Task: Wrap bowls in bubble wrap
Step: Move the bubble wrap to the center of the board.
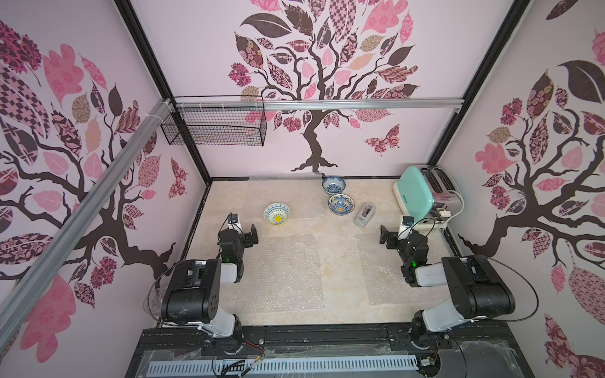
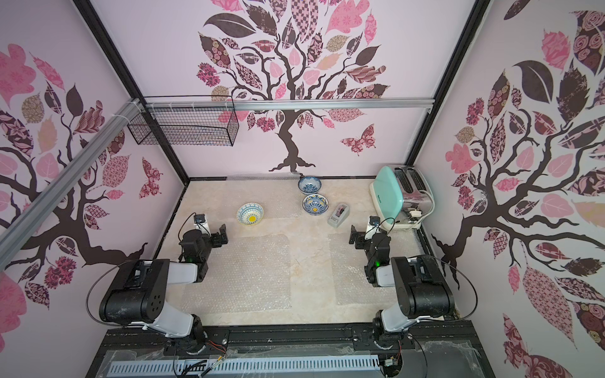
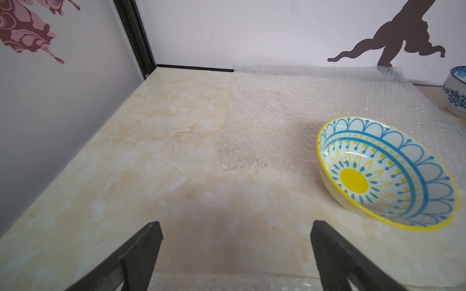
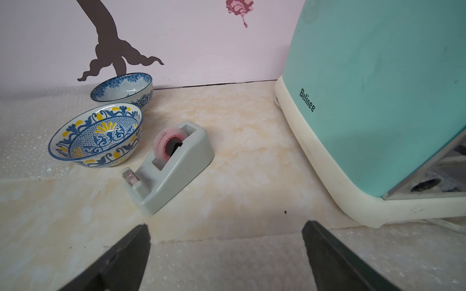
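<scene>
Both end effectors hover empty over the worktop (image 1: pixel 337 261) with jaws spread wide. The left end effector (image 3: pixel 235 228) is above the far edge of the near left bubble wrap sheet (image 1: pixel 275 271), and the right end effector (image 4: pixel 225 226) is above the far edge of the near right sheet (image 1: pixel 383 275). A 3rd sheet (image 1: pixel 294 193) lies by the back wall. The pale bowl (image 1: pixel 277 214) with a yellow centre rests on its near edge, the blue-and-yellow bowl (image 1: pixel 341 204) sits at its right edge, and the blue-and-white bowl (image 1: pixel 333 185) is just behind that one. A tape dispenser (image 1: pixel 364 214) and a toaster (image 1: pixel 422 193) stand further right.
</scene>
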### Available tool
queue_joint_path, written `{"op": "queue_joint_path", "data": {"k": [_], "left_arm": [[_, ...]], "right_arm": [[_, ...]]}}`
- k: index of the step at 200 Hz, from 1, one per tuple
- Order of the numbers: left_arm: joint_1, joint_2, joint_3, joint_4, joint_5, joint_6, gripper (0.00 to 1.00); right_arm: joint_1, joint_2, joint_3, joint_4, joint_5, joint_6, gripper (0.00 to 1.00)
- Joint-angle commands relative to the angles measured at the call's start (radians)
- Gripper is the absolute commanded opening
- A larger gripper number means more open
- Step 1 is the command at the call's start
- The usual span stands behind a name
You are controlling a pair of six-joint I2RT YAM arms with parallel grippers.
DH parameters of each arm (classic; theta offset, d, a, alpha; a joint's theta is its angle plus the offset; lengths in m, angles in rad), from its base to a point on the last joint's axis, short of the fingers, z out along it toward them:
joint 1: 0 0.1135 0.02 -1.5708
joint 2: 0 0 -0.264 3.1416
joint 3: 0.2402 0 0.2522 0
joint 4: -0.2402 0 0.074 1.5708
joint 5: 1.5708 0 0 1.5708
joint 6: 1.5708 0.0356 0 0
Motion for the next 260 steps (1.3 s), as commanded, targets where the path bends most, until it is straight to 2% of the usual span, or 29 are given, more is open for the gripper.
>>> {"op": "queue_joint_path", "data": {"k": [1, 115, 151, 161, 169, 184, 190, 216, 230, 246, 260], "left_arm": [[-0.004, 0.008, 0.009, 0.020, -0.007, 0.010, 0.98], [-0.001, 0.008, 0.010, 0.017, -0.006, 0.011, 0.98], [0.029, 0.009, 0.004, 0.032, 0.055, 0.003, 0.98], [0.013, -0.005, 0.007, 0.049, -0.056, -0.018, 0.98], [-0.025, -0.066, 0.026, -0.041, -0.192, -0.018, 0.98], [-0.086, -0.230, 0.054, -0.227, -0.250, 0.022, 0.98], [-0.102, -0.292, 0.051, -0.264, -0.272, -0.029, 0.98], [-0.113, -0.516, 0.109, -0.520, -0.160, -0.219, 0.98], [-0.145, -0.643, 0.190, -0.772, -0.138, -0.364, 0.98], [-0.187, -0.727, 0.165, -0.708, -0.061, -0.467, 0.98], [-0.195, -0.767, 0.160, -0.726, -0.028, -0.619, 0.98]], "right_arm": [[-0.003, 0.014, 0.022, 0.014, -0.007, 0.005, 1.00], [-0.004, 0.014, 0.022, 0.014, -0.007, 0.005, 1.00], [-0.004, 0.014, 0.023, 0.013, -0.007, 0.005, 1.00], [-0.004, 0.015, 0.024, 0.012, -0.007, 0.006, 1.00], [-0.004, 0.016, 0.024, 0.013, -0.007, 0.008, 1.00], [-0.004, 0.018, 0.025, 0.012, -0.007, 0.007, 1.00], [-0.004, 0.017, 0.025, 0.011, -0.006, 0.006, 1.00], [-0.003, 0.013, 0.022, 0.013, -0.005, 0.005, 0.99], [0.014, -0.001, -0.016, 0.086, 0.061, 0.006, 1.00], [0.030, -0.071, -0.100, 0.203, 0.162, 0.017, 1.00], [0.030, -0.223, -0.117, 0.097, 0.192, 0.031, 1.00]]}}
